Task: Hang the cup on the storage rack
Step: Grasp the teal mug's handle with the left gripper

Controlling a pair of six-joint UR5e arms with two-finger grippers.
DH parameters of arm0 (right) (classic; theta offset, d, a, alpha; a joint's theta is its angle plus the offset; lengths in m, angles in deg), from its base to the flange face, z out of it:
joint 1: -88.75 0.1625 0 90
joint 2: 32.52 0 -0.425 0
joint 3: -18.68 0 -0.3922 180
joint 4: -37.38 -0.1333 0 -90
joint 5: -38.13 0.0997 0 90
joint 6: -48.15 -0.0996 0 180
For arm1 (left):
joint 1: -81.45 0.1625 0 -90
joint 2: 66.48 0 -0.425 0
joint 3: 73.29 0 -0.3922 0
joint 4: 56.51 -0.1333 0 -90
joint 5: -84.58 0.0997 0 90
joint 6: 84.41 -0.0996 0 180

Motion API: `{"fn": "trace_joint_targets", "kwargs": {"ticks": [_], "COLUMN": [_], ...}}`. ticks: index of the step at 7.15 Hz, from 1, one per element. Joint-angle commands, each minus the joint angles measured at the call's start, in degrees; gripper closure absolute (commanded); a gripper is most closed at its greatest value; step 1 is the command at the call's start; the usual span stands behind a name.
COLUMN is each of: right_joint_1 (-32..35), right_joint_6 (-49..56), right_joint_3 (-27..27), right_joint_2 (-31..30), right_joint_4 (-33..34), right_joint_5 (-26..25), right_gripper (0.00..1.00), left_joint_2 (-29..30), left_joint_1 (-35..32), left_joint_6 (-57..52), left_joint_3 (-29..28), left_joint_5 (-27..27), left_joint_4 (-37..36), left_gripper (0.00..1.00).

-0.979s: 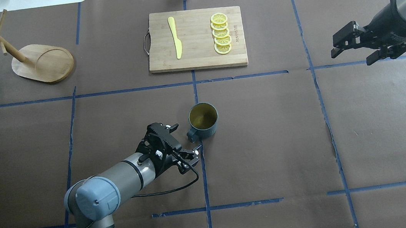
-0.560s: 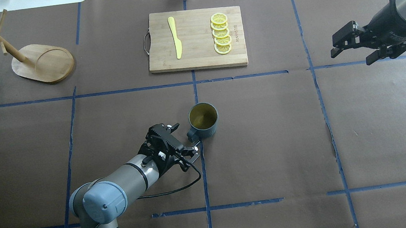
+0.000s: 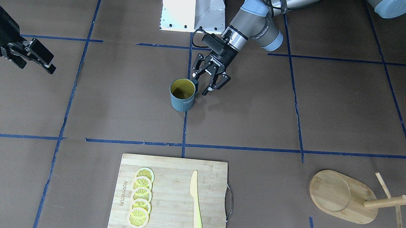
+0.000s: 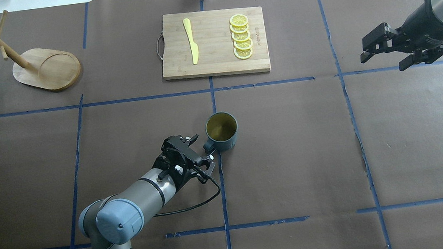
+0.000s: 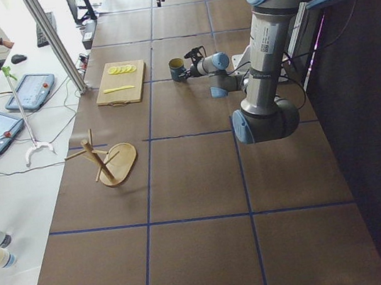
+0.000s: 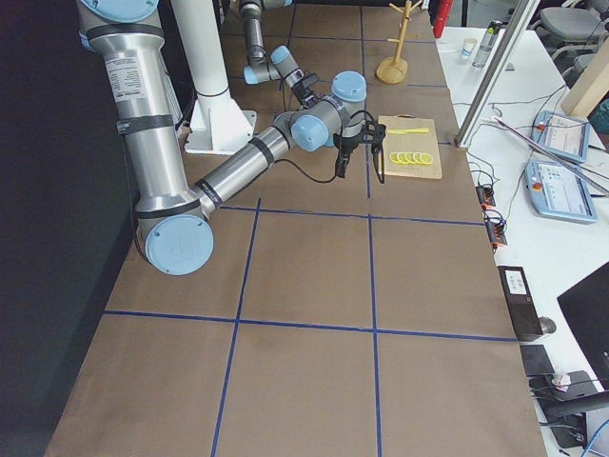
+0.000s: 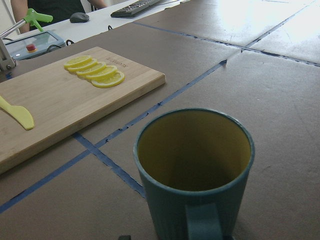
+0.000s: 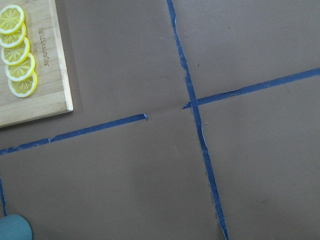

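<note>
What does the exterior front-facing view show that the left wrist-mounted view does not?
Only the front-facing view shows the storage rack, the left gripper with open jaws at the handle of the cup, and the right gripper. Only the wrist view shows a red-buttoned pendant and a mouse in the background. Both show the cup, cutting board, lemon slices and yellow knife.

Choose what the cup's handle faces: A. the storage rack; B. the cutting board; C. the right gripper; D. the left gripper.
D: in the overhead view the handle of the cup points back toward the robot, at the open left gripper, on the side away from the cutting board.
</note>
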Motion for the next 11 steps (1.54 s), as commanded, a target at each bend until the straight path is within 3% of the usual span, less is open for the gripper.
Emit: {"fn": "trace_joint_targets", "kwargs": {"ticks": [1, 3, 10, 11], "right_joint_1": [0.0, -0.1, -0.1, -0.1], "right_joint_6": [0.0, -0.1, -0.1, -0.1], "right_joint_3": [0.0, 0.0, -0.4, -0.5], "right_joint_2": [0.0, 0.1, 0.1, 0.0], "right_joint_4": [0.0, 0.0, 0.0, 0.0], "right_joint_5": [0.0, 0.1, 0.0, 0.0], "right_gripper": [0.00, 0.00, 0.00, 0.00], "left_joint_2": [0.2, 0.2, 0.2, 0.2], "left_joint_1": [0.8, 1.1, 0.4, -1.3], "left_joint_6": [0.1, 0.3, 4.4, 7.1], "left_joint_3": [-0.3, -0.3, 1.3, 3.8], "left_joint_5": [0.0, 0.0, 0.0, 0.0], "left_joint_4": [0.0, 0.0, 0.4, 0.3], "left_gripper": [0.43, 0.51, 0.99, 1.00]}}
